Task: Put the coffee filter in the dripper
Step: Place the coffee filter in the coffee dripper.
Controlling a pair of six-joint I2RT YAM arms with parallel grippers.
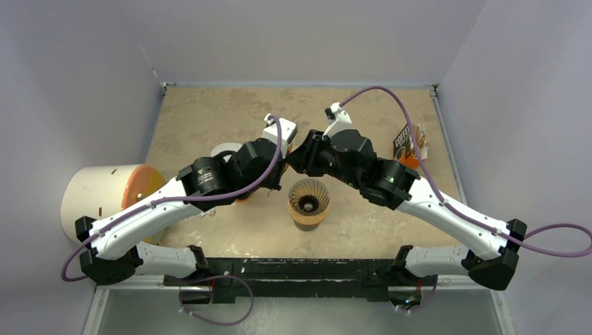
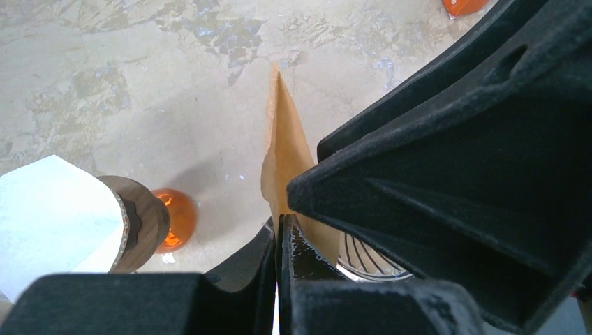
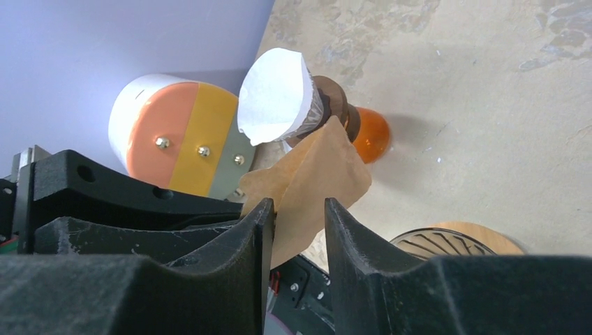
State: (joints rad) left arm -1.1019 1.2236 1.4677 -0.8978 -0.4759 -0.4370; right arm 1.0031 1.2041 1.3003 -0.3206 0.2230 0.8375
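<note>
**Filter pinched in left pincer, right pincer open around it; dripper on bench**

Left wrist view: the left pincer (image 2: 279,230) has its fingers pressed together on the lower edge of the filter (image 2: 286,150). The filter appears as a flat tan sheet, nearly edge-on, with its tip pointing away from the pincer. The black body of the right pincer fills the right side of this view. Beneath it shows a sliver of the dripper's (image 2: 364,259) ribbed glass.

Right wrist view: the right pincer (image 3: 299,213) has its fingers apart, with the filter (image 3: 314,171) in the gap between them. I cannot tell whether either finger touches it. This view shows the filter's broad face, which the left wrist view does not. The dripper (image 3: 454,239) sits low at right, apart from the filter.

Top view: the two wrists meet above the bench (image 1: 209,112) and hide the filter. The dripper (image 1: 308,201) stands upright just near of them, with the filter not in it.

Beyond: a white paper cone (image 3: 274,94) sits in a wood-collared holder on an orange vessel (image 3: 370,134). A cylinder (image 1: 98,195) lies at the bench's left edge, and a packet (image 1: 405,143) is at right.
</note>
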